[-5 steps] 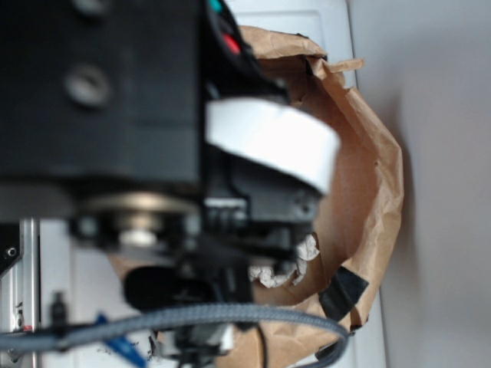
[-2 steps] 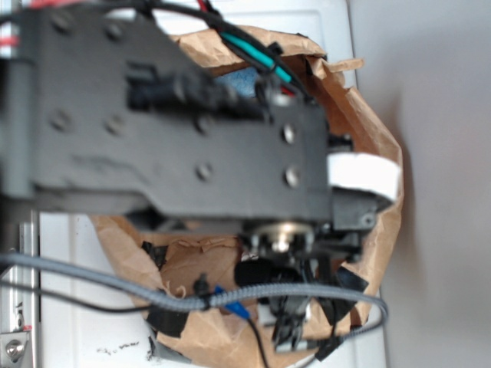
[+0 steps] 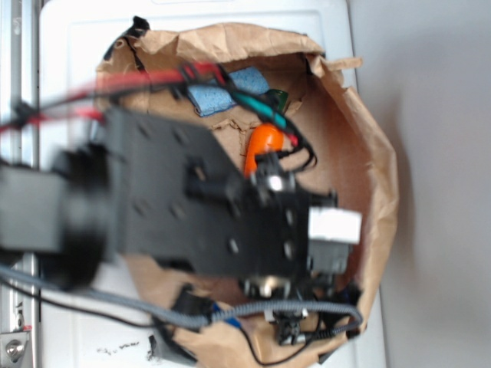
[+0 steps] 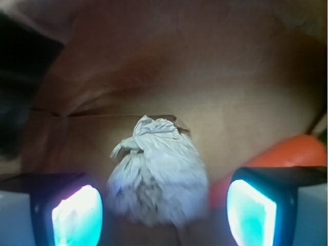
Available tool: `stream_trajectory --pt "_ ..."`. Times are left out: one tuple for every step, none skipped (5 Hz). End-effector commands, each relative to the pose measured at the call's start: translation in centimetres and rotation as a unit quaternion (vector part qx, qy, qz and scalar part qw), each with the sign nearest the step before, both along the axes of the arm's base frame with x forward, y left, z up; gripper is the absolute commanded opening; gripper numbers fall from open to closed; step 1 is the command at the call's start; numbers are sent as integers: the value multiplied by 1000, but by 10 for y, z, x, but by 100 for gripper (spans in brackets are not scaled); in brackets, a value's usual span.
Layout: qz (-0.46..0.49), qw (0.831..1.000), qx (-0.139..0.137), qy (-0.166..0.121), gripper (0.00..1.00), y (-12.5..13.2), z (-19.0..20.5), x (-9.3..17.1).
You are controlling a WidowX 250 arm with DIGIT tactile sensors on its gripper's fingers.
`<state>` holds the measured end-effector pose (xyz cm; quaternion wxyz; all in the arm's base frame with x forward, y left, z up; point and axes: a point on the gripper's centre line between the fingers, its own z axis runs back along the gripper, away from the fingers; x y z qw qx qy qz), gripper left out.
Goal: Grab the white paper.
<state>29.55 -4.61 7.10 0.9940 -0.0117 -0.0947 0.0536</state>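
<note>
In the wrist view the white paper lies on the floor of the brown paper bag, its long axis running from the camera outward, a twisted tip pointing away and slightly left. It sits between the two fingers of the claw, which stand apart, neither visibly touching it. An orange carrot lies just beside it, by the right finger.

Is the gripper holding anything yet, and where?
Nothing held. The open gripper straddles the white paper, fingers either side, not closed on it.
</note>
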Motion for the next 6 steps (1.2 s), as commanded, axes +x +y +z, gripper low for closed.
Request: stream_trajectory --pt "2 999 33 -3 100 -18 -27 19" --pt "10 999 33 -1 0 -16 -30 18" --pt "15 1000 10 1 0 -12 -13 12" --pt "23 999 -40 8 0 -4 35 3" --pt "35 995 -87 25 0 20 85 -1" --pt "43 992 -112 33 0 40 122 -6"
